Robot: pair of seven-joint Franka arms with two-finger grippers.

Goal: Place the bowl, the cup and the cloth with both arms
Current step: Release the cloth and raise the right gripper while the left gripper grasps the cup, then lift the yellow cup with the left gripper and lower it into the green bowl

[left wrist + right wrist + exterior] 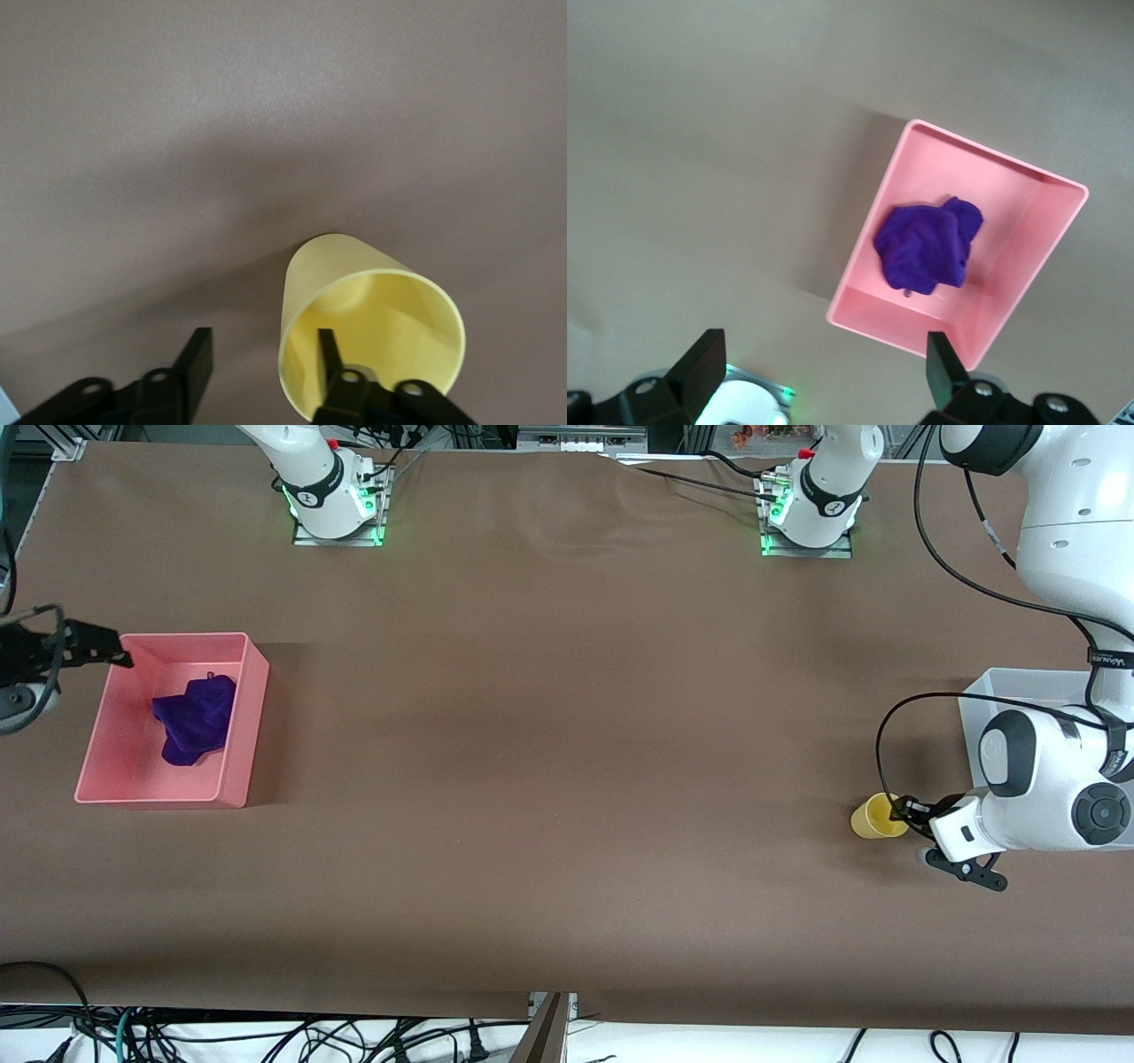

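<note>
The only lettering is a small white brand mark on the left arm's black band [1111, 660], too small to read.

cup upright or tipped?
Upright: the cup stands on its base, mouth toward the left claw, one finger inside the rim.

Yellow cup [875, 816], purple cloth [195, 718], pink bin [239, 753]

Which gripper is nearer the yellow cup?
Left. The left gripper is at the cup, one finger inside its rim. The right gripper is open at the pink bin holding the cloth.
</note>
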